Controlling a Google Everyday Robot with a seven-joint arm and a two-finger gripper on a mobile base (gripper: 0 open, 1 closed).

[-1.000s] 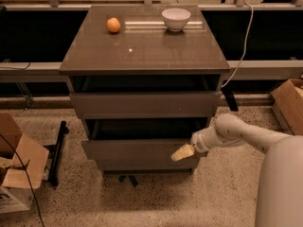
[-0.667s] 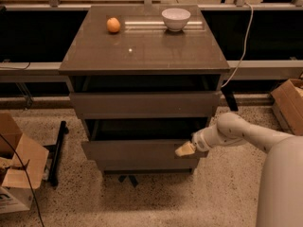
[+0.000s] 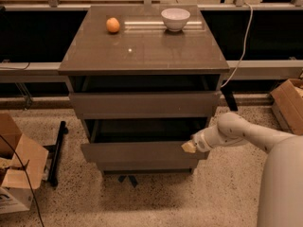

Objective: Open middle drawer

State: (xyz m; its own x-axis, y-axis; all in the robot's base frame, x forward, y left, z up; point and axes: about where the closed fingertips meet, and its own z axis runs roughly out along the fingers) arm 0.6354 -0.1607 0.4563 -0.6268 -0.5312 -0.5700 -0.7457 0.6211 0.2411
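Observation:
The grey-brown cabinet (image 3: 142, 51) has three stacked drawers. The uppermost drawer front (image 3: 144, 104) stands a little out, with a dark gap above it. The middle drawer (image 3: 137, 152) is pulled out further, and its dark box shows above its front. Only a strip of the lowest drawer front (image 3: 147, 166) shows beneath it. My gripper (image 3: 189, 147), with a tan tip, is at the right end of the middle drawer's front, at its top corner. The white arm reaches in from the lower right.
An orange (image 3: 112, 25) and a white bowl (image 3: 175, 19) sit at the back of the cabinet top. Cardboard boxes stand on the floor at the left (image 3: 14, 169) and right (image 3: 289, 103). A black stand (image 3: 56, 150) lies left of the cabinet. A white cable (image 3: 241, 41) hangs at the right.
My gripper has nearly closed at the middle drawer's front edge. The middle drawer has come out slightly further.

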